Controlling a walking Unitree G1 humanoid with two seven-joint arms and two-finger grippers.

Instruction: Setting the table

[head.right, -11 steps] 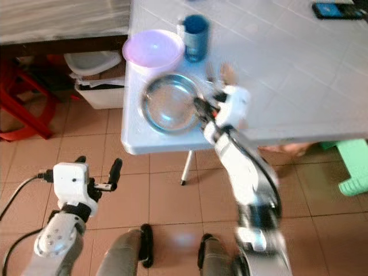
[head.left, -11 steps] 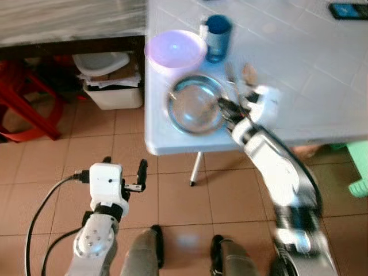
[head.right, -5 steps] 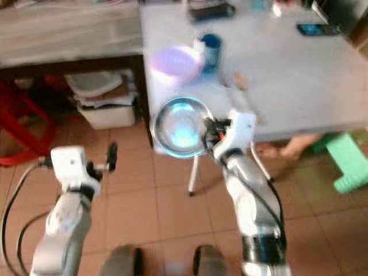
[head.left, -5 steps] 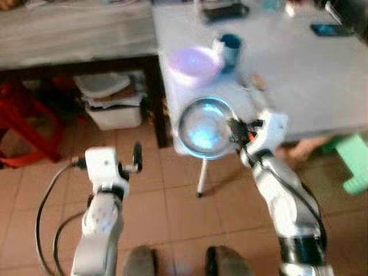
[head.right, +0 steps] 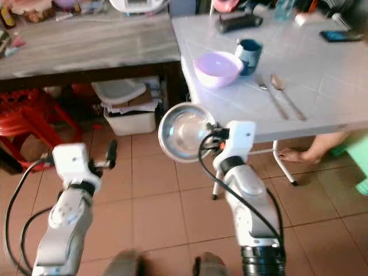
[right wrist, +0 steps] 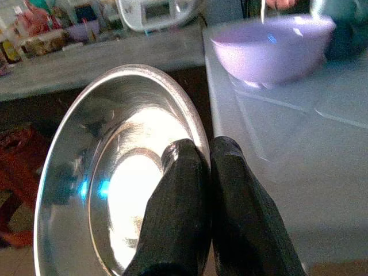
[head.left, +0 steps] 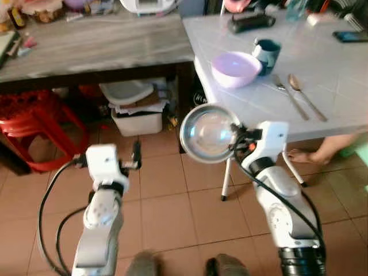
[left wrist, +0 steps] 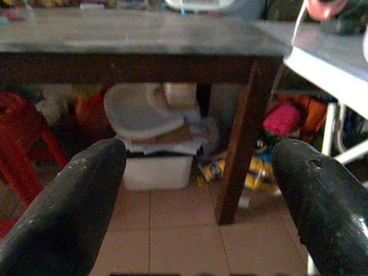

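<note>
Gripping steel plate (head.left: pixel 208 133); right gripper (head.left: pixel 237 139) pinched

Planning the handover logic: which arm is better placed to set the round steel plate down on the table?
Right. The right gripper already pinches the round steel plate by its rim beside the white table; the left gripper hangs open over the floor.

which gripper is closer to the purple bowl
Right. The right gripper holds the steel plate just off the table edge below the purple bowl; the left gripper hangs farther over the floor.
</note>
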